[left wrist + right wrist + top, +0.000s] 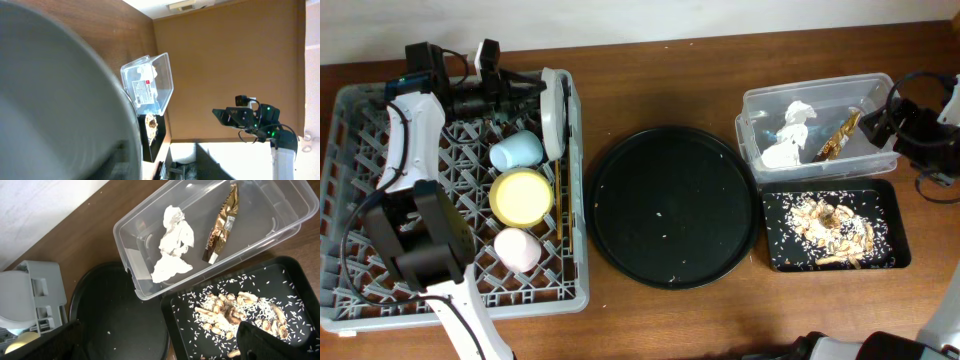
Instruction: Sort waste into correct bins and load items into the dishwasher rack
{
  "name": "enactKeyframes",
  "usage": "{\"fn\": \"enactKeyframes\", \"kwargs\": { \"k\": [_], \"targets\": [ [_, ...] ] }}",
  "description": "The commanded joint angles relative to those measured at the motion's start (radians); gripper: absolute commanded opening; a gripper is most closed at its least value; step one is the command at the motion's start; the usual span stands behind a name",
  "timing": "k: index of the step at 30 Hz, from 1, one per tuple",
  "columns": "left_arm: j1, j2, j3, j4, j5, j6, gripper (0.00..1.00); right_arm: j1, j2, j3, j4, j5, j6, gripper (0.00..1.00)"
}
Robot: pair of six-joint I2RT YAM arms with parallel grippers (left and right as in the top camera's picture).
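Crockery sits in the dishwasher rack [345, 150], left of the round black tray [670, 205]: a pink cup [517, 250], a yellow bowl [520, 195] and a light-blue cup [515, 152] in a line. The chopsticks [561, 200] appear to lie along the rack side facing that tray. At the rack's far corner nearest the tray, the plate [553, 112] stands on edge with the left gripper [530, 90] right against it. Its fingers are opening to let go of the rim, though the left wrist view is mostly filled by blurred grey plate. Seating the plate looks like the step in hand. To do it well, keep the plate upright, settle its lower rim between two rows of pegs, loosen only once the pegs carry it, then back straight out, clear of the blue cup. Right of the round tray, the clear tub [760, 105] holds the napkin [790, 135] and wrapper [838, 135], and the shallow black tray [895, 215] just nearer holds the food scraps [830, 225]. The right gripper [159, 330] hangs above them, fingers spread wide and empty.
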Motion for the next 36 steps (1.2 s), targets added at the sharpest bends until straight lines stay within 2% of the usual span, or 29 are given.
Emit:
{"fn": "enactKeyframes", "kwargs": {
  "k": [1,4,7,8,10,11,14,23,25,27,28,29,31,32,33,35,36],
  "targets": [
    [0.003,0.01,0.002,-0.002,-0.005,0.026,0.94,-0.004,0.002,0.014,0.002,0.002,-0.003,0.99],
    [0.003,-0.041,0.003,-0.011,-0.028,0.026,0.99,-0.004,0.002,0.014,0.002,0.002,-0.003,0.99],
    [0.002,-0.259,0.003,-0.101,-0.307,0.026,0.99,-0.004,0.002,0.014,0.002,0.002,-0.003,0.99],
    [0.002,-0.361,0.003,-0.133,-0.424,0.022,0.99,-0.004,0.002,0.014,0.002,0.002,-0.003,0.99],
    [-0.005,-0.558,0.003,-0.211,-0.961,-0.111,0.99,-0.004,0.002,0.014,0.002,0.002,-0.003,0.99],
    [-0.011,-0.606,0.003,-0.248,-1.083,-0.132,0.99,-0.004,0.002,0.014,0.002,0.002,-0.003,0.99],
    [-0.011,-0.686,0.003,-0.274,-1.105,-0.132,0.99,-0.004,0.002,0.014,0.002,0.002,-0.003,0.99],
    [-0.011,-0.684,0.003,-0.274,-1.105,-0.132,0.99,0.033,-0.013,0.013,0.005,0.002,-0.003,0.99],
    [-0.011,-0.684,0.003,-0.274,-1.105,-0.132,0.99,0.175,-0.134,0.013,0.006,0.002,-0.003,0.99],
    [-0.011,-0.684,0.003,-0.274,-1.105,-0.132,1.0,0.42,-0.285,0.013,0.009,0.007,-0.01,0.99],
    [-0.011,-0.684,0.003,-0.274,-1.105,-0.132,0.99,0.525,-0.348,0.013,0.068,0.073,-0.04,0.99],
    [-0.011,-0.684,0.003,-0.274,-1.105,-0.132,0.99,0.685,-0.452,0.008,0.146,0.239,-0.04,0.99],
    [-0.011,-0.684,0.003,-0.274,-1.105,-0.132,0.99,0.801,-0.599,-0.08,0.32,0.394,-0.04,0.99],
    [-0.011,-0.684,0.003,-0.274,-1.105,-0.132,0.99,0.809,-0.698,-0.201,0.471,0.448,-0.04,0.99],
    [-0.011,-0.684,0.003,-0.274,-1.105,-0.132,0.99,0.782,-0.842,-0.401,0.691,0.473,-0.04,0.99],
    [-0.011,-0.684,0.003,-0.274,-1.105,-0.132,0.99,0.667,-1.167,-0.887,1.122,0.394,-0.039,0.99],
    [-0.011,-0.684,0.003,-0.274,-1.105,-0.132,0.99,0.637,-1.251,-1.019,1.215,0.378,-0.035,0.99]
  ]
}}
